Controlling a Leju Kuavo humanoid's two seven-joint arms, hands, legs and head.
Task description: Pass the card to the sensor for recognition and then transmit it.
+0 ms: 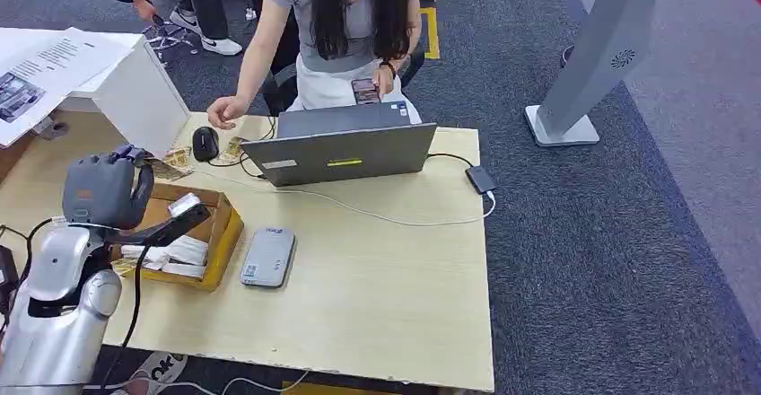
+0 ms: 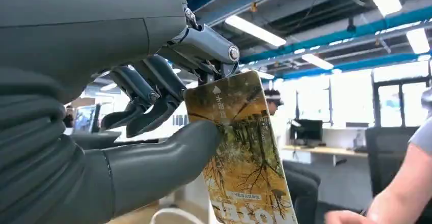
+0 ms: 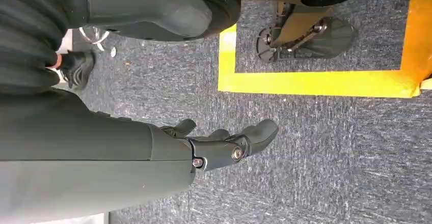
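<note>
My left hand is raised over the table's left side, above the wooden box. It pinches a yellow card with a tree picture between the thumb and the fingers, and the card points toward the far side. The grey-white card sensor lies flat on the table to the right of the box, apart from the hand. My right hand hangs beside my body above the carpet, fingers loosely extended and holding nothing.
A person sits across the table behind an open laptop, one hand resting near a black mouse. Another card lies by the mouse. Several white packets lie in the box. A white cable crosses the table.
</note>
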